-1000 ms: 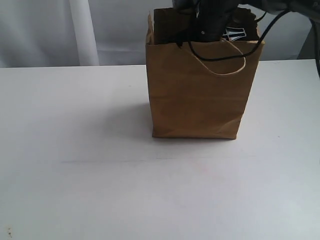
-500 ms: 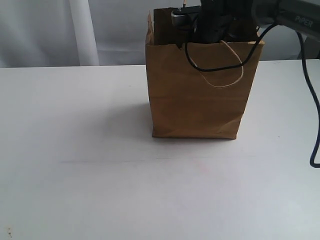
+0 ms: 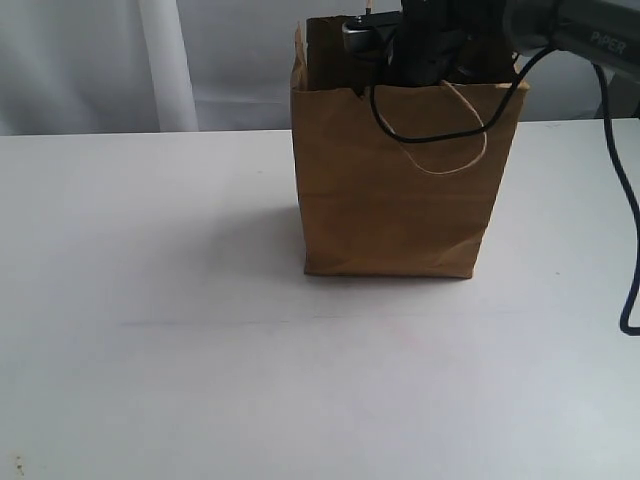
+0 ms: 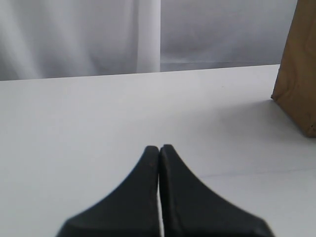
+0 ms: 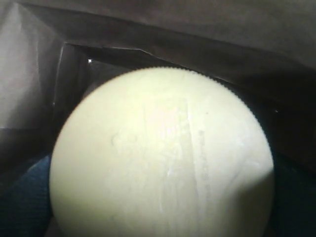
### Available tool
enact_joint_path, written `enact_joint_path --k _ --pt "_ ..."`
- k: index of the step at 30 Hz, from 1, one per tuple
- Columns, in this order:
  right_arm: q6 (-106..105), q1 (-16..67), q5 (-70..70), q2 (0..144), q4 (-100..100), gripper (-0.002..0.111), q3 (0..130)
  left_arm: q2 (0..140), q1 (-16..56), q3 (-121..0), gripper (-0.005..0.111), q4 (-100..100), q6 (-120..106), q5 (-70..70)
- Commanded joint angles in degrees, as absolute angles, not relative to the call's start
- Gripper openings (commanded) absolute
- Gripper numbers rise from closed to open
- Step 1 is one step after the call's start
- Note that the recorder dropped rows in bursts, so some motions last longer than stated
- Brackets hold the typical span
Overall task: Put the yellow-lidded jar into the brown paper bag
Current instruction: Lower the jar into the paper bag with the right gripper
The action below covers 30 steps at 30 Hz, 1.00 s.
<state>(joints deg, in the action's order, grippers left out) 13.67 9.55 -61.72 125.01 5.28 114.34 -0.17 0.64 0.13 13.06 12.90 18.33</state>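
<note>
Deep inside the brown paper bag (image 3: 400, 190), the right gripper was hidden from me beneath its arm (image 3: 432, 45); whether it gripped anything I couldn't tell. Right under its camera was the yellow-lidded jar (image 5: 163, 158), bag paper all around, so the job looked nearly done: release, then withdraw. The left gripper (image 4: 159, 150) hung pinched together, empty, over the table (image 3: 150, 300).
</note>
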Motion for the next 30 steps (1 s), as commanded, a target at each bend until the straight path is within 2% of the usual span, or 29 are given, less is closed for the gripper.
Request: enact_joint_path --k 1,5,10,12,15,26,30 --pt "11.9 9.2 -60.6 124.4 5.2 0.009 114.7 0.0 0.9 0.0 0.001 12.8 13.1 17.8" --pt "11.9 9.2 -60.6 124.4 5.1 0.032 114.7 0.0 0.9 0.0 0.001 12.8 13.1 17.8" --pt "11.9 9.2 -59.2 124.4 5.1 0.074 114.7 0.0 0.9 0.0 0.001 12.8 13.1 17.8" --pt "11.9 9.2 -58.8 124.4 5.1 0.084 114.7 0.0 0.9 0.0 0.001 12.8 13.1 17.8" --pt "11.9 9.2 -57.8 124.4 5.1 0.089 114.7 0.0 0.9 0.0 0.001 12.8 13.1 17.8" --pt "11.9 9.2 -56.2 124.4 5.1 0.090 114.7 0.0 0.9 0.0 0.001 12.8 13.1 17.8" --pt "11.9 9.2 -56.2 124.4 4.6 0.105 114.7 0.0 0.9 0.0 0.001 12.8 13.1 17.8"
